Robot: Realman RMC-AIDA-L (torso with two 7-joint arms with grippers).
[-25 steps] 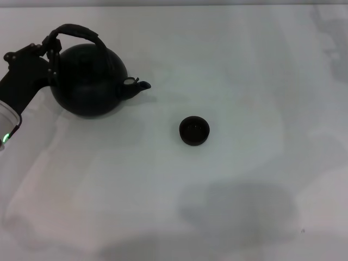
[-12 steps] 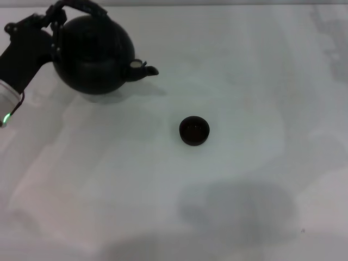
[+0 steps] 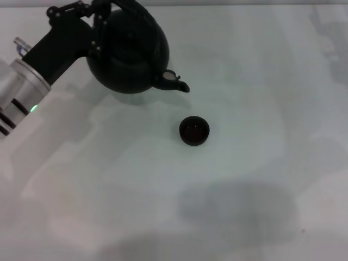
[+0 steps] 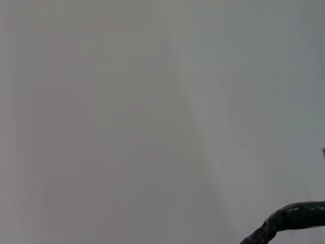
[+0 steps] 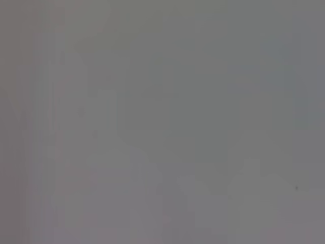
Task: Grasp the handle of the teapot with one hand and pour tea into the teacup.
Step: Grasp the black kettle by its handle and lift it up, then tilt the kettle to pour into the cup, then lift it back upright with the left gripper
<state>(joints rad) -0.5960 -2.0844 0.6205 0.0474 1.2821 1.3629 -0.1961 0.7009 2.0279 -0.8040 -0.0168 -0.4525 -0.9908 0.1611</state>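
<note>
In the head view my left gripper (image 3: 93,12) is shut on the handle (image 3: 111,5) of the black teapot (image 3: 130,51) and holds the pot in the air at the far left. The handle's top is cut off by the picture's upper edge. The pot's spout (image 3: 178,84) points right and down, toward the small dark teacup (image 3: 194,131), which stands on the white table nearer to me and to the right of the spout. The left wrist view shows only a piece of the dark handle (image 4: 289,219). My right gripper is not in view.
The white table (image 3: 261,81) spreads around the teacup with nothing else on it. A faint grey shadow (image 3: 239,209) lies near the front. The right wrist view shows only plain grey surface.
My left gripper has lifted the teapot and carried it right, toward the teacup. The pot has turned a little, its spout higher. The teacup has not moved.
</note>
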